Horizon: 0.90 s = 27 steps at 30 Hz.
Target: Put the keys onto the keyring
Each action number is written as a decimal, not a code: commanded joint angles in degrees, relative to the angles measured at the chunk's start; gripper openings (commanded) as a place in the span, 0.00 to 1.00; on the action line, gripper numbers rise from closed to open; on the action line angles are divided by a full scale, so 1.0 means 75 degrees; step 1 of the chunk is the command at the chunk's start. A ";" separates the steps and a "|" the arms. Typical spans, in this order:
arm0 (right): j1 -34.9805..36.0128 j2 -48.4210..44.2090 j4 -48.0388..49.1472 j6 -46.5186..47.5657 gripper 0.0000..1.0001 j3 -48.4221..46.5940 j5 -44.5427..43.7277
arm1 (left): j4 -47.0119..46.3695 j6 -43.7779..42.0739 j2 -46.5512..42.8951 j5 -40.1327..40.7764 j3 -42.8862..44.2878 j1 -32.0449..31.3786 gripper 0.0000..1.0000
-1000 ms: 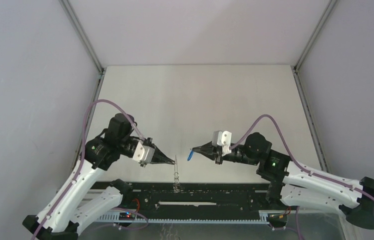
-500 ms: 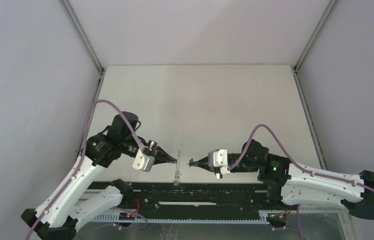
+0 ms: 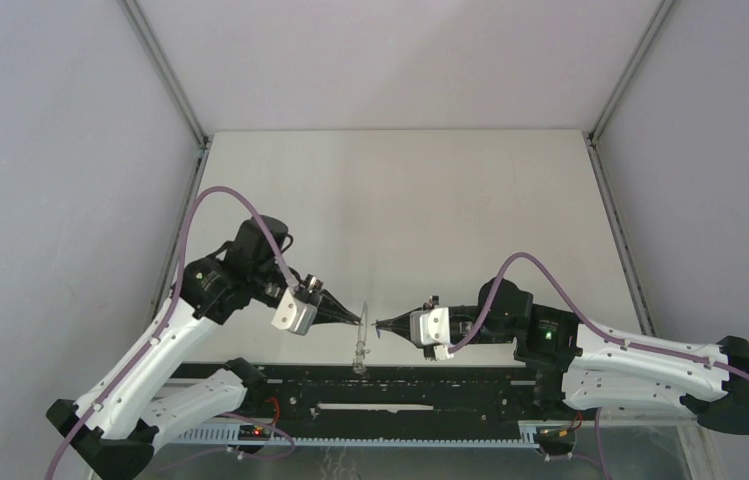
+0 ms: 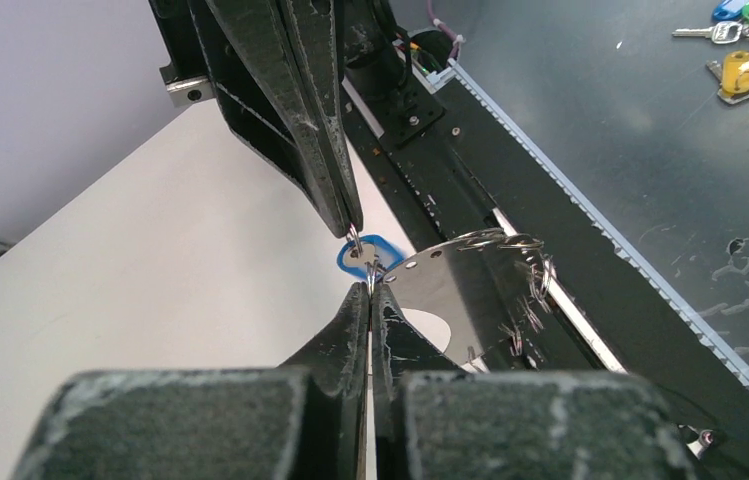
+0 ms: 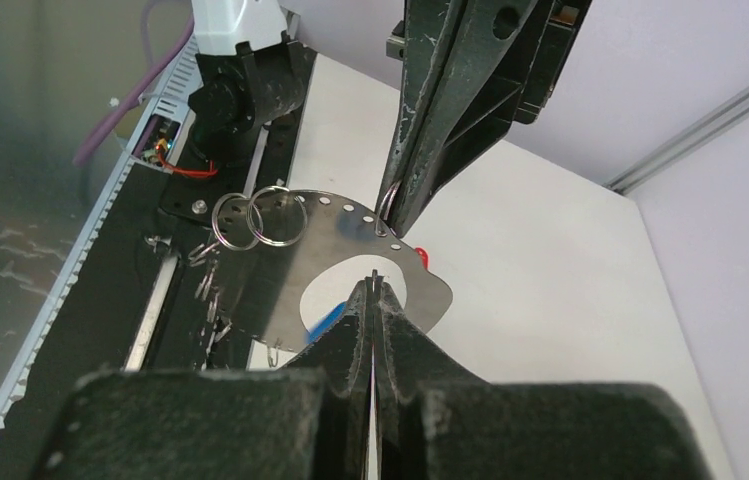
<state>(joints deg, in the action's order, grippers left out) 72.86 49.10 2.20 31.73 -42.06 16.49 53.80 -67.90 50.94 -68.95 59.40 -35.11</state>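
Checking the top view, you find left gripper [image 3: 358, 320] and right gripper [image 3: 379, 324] nearly tip to tip: overshoot collides them. Left wrist: left jaws shut on keyring [image 4: 450, 290], right jaws pinching blue key [image 4: 382, 246] beside it; it may twist loose. Right wrist: red key [image 5: 420, 258] at keyring's edge.

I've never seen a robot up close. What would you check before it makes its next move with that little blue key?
1. Left claw shut on the keyring: ok.
2. Right claw shut on the blue key: ok.
3. Blue key sits right beside the keyring's rim: ok.
4. Blue key threaded onto the keyring: cannot tell, too small to see.
5. Red key on the keyring: cannot tell, mostly hidden behind it.
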 commanded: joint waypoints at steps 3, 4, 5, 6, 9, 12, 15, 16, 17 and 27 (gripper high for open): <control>-0.0039 -0.0103 0.0014 0.0477 0.00 -0.0334 0.0157 | -0.0025 0.0307 0.0146 -0.0446 0.0543 -0.0131 0.00; -0.0052 -0.0112 0.0037 0.0505 0.00 -0.0336 0.0202 | -0.0025 0.0356 0.0162 -0.0477 0.0574 -0.0144 0.00; -0.0066 -0.0113 0.0071 0.0529 0.00 -0.0336 0.0258 | -0.0025 0.0418 0.0177 -0.0485 0.0595 -0.0149 0.00; -0.0070 -0.0122 0.0107 0.0537 0.00 -0.0341 0.0297 | -0.0034 0.0471 0.0188 -0.0495 0.0624 -0.0148 0.00; -0.0082 -0.0122 0.0109 0.0576 0.00 -0.0404 0.0409 | -0.0136 0.0786 0.0216 -0.0547 0.0660 -0.0158 0.00; -0.0082 -0.0080 0.0065 0.0654 0.00 -0.0488 0.0467 | -0.0335 0.1151 0.0204 -0.0633 0.0662 -0.0163 0.00; -0.0079 -0.0077 0.0092 0.0685 0.00 -0.0575 0.0496 | -0.0491 0.1499 0.0200 -0.0695 0.0653 -0.0163 0.00; -0.0082 -0.0090 0.0139 0.0700 0.00 -0.0584 0.0466 | -0.0529 0.1592 0.0220 -0.0713 0.0658 -0.0169 0.00; -0.0082 -0.0109 0.0186 0.0723 0.00 -0.0584 0.0427 | -0.0573 0.1713 0.0217 -0.0746 0.0660 -0.0165 0.00; -0.0129 -0.0074 0.0187 0.0867 0.00 -0.0753 0.0626 | -0.1657 0.3198 0.0159 -0.1025 0.0580 -0.0163 0.00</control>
<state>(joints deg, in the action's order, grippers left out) 72.10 48.82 2.04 37.06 -44.64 20.14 47.18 -50.35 52.75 -72.97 61.21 -36.10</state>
